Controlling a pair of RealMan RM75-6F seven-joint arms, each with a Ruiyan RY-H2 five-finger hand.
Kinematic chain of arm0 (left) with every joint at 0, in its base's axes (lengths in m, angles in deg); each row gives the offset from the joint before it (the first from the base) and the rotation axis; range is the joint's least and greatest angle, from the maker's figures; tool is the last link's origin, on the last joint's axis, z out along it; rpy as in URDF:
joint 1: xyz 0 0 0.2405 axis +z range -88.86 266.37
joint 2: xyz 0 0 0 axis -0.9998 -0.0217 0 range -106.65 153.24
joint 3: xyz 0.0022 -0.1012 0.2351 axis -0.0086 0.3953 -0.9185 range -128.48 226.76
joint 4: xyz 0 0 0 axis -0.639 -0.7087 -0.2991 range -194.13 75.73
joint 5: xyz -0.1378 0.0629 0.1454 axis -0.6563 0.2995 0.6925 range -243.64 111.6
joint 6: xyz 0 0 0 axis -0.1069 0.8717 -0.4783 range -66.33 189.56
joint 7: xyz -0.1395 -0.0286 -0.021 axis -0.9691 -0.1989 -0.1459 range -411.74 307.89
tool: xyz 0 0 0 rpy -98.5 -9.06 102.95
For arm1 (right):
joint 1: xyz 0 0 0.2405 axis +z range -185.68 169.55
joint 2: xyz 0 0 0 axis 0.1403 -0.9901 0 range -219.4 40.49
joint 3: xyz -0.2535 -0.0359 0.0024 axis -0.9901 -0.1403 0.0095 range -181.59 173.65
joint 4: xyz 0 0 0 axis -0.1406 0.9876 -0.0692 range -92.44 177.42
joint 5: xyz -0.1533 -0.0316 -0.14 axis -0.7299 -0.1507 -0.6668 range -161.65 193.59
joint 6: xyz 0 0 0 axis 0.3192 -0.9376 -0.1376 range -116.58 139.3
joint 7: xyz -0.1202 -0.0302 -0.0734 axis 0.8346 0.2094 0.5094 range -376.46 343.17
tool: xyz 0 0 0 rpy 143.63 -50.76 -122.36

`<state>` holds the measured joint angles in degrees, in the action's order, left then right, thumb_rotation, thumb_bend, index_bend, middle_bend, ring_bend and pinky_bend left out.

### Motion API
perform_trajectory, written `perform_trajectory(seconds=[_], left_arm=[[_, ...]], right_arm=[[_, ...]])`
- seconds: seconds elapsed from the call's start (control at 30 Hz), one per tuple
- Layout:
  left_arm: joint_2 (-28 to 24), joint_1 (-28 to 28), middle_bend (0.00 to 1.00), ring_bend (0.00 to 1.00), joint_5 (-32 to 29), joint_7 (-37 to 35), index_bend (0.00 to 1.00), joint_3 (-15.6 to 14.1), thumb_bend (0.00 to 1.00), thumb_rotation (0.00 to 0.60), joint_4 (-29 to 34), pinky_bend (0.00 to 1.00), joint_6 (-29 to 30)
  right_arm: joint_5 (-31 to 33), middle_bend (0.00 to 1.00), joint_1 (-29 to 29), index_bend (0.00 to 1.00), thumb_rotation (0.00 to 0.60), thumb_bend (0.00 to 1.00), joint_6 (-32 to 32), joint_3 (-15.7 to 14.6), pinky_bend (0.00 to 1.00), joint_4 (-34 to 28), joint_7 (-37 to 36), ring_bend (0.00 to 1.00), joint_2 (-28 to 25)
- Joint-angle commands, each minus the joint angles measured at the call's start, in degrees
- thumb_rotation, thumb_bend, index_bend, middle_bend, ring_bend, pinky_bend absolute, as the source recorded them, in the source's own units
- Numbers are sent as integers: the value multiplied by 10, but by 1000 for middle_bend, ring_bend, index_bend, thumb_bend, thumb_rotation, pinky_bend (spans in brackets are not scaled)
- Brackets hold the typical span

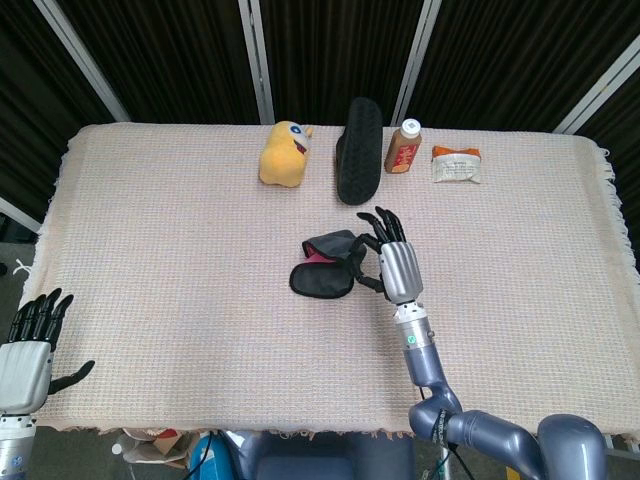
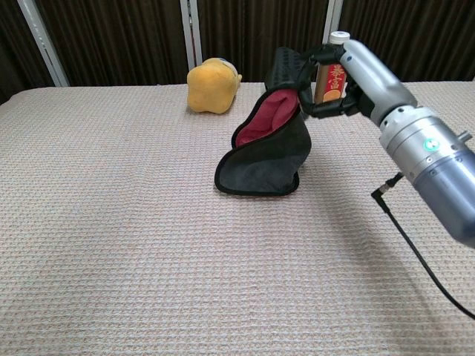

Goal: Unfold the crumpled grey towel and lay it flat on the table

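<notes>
The grey towel lies near the table's middle, dark grey outside with a red inner face showing. My right hand pinches its upper edge and holds that edge lifted above the table, while the lower part still rests on the cloth. My left hand hangs off the table's front left corner, fingers apart and holding nothing; the chest view does not show it.
Along the back edge stand a yellow plush toy, a black shoe, a brown bottle and a white packet. A woven beige cloth covers the table.
</notes>
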<state>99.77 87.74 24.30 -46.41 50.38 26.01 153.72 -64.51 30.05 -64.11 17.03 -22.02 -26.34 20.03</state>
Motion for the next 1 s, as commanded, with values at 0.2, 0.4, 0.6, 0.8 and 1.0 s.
perform_trajectory(seconds=[0.2,0.4,0.6,0.8,1.0], left_arm=[[8,-7,0,0,-10,18,0,3,0,600,17,55,-17],[14,-17,0,0,-30,26,0,12,0,600,30,55,-38],[22,-40,0,0,-46,32,0,31,0,600,46,55,-65],[28,-75,0,0,-53,46,0,57,0,600,64,55,-94],[41,-111,0,0,-53,64,1,83,0,600,80,55,-116]], right_arm=[[22,215,31,594,600,551,14,79,53,-107,87,77,-100],[43,220,47,603,600,552,32,114,53,-164,140,79,-153],[55,225,48,610,600,552,32,119,53,-222,174,85,-184],[71,225,60,613,600,553,38,128,53,-234,192,85,-198],[86,225,73,616,600,553,46,137,53,-231,199,85,-208]])
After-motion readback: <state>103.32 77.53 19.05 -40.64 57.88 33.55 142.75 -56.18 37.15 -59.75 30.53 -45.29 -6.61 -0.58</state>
